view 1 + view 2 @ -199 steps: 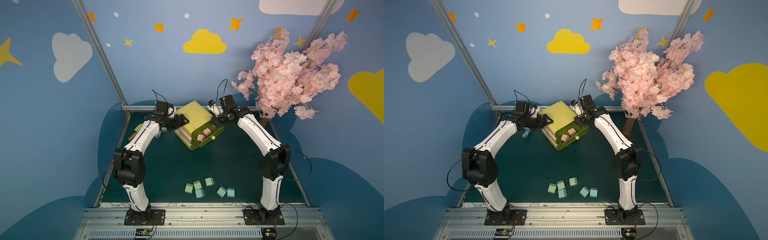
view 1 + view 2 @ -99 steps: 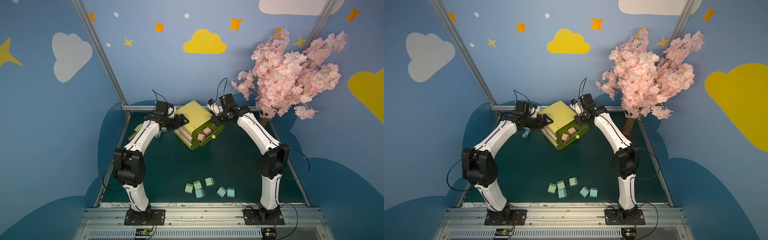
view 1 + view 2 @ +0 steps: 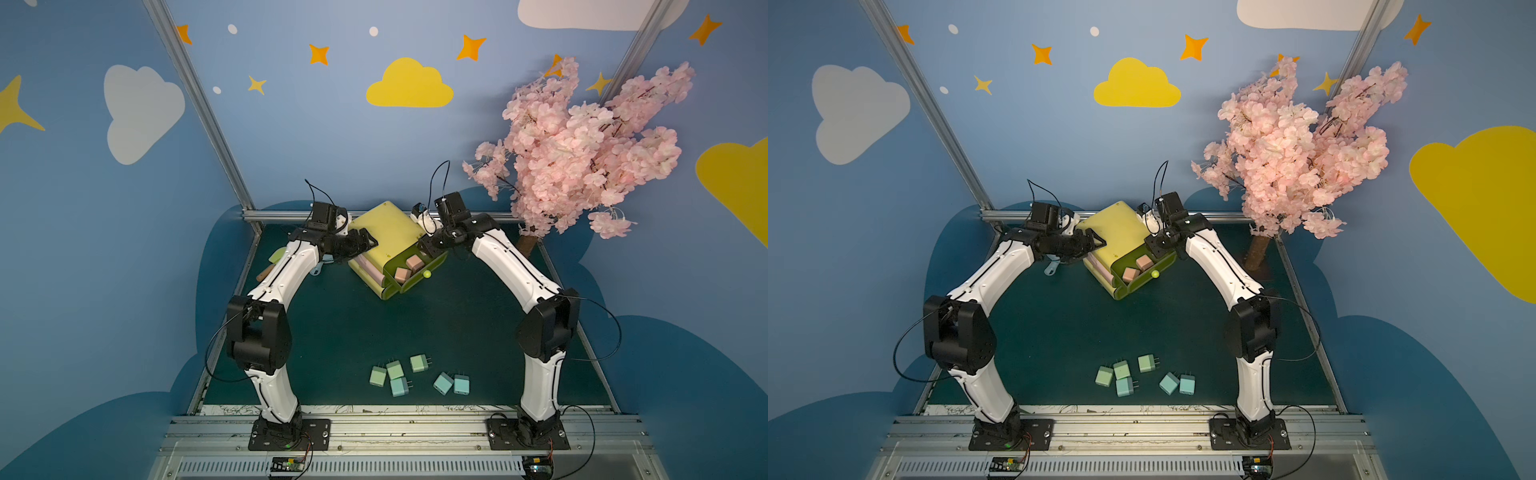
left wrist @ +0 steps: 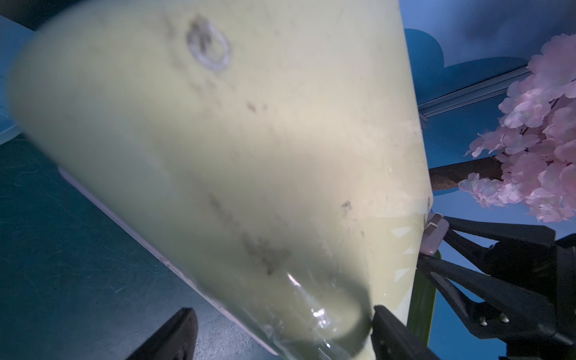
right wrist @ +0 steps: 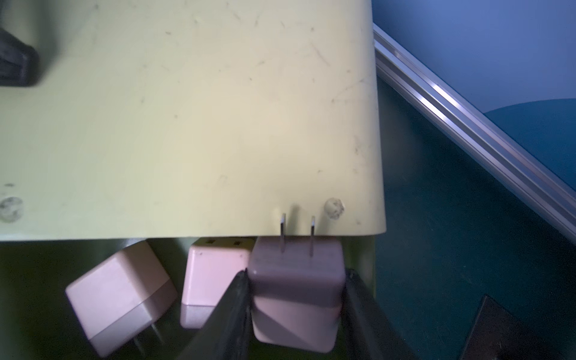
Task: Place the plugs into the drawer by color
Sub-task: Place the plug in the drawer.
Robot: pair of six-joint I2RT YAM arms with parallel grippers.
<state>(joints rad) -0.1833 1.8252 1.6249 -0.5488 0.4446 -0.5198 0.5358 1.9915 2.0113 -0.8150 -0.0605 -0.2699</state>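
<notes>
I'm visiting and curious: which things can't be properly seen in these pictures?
Third pink plug: a top view hides it under the right gripper; only the wrist views show it, between the fingers.
Lower drawers: contents hidden, tucked beneath the open drawer, top view.
Left fingers: cut by the left wrist view's edge; blurred yellow chest fills it, grip unclear.
Green object: mostly behind the left arm, top view.
</notes>
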